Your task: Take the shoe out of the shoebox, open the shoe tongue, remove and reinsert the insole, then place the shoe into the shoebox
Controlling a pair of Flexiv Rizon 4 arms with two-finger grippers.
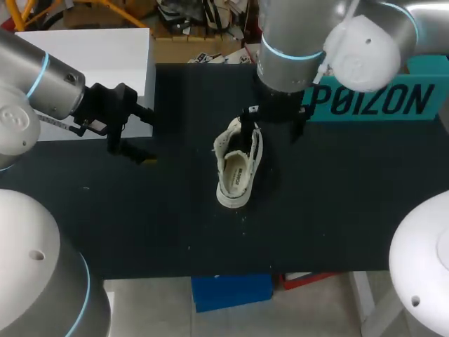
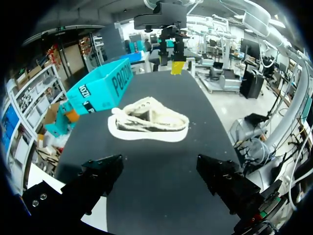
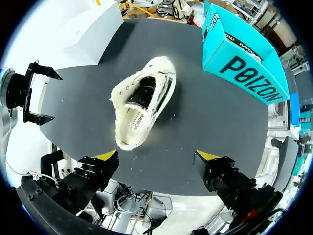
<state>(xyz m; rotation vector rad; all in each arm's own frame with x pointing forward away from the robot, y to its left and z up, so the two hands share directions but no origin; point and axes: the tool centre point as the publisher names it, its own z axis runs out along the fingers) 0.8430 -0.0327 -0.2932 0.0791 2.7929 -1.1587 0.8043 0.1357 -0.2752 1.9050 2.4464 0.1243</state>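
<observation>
The shoe (image 1: pixel 237 168) is lying mid-table, long axis near-to-far, outside the shoebox (image 1: pixel 379 98) at far right. The right gripper (image 3: pixel 156 155) is hovering over its far end, fingers wide; the left gripper (image 2: pixel 161 169) is sitting wide, well left.

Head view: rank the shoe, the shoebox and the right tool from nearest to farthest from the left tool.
1. Shoe, at mid-table, closest to the left tool.
2. Right tool, by the shoe's far end.
3. Shoebox, at the table's far right corner.

table (image 1: pixel 175 232): black, matte (few pale specks) | light: seemingly even, overhead
</observation>
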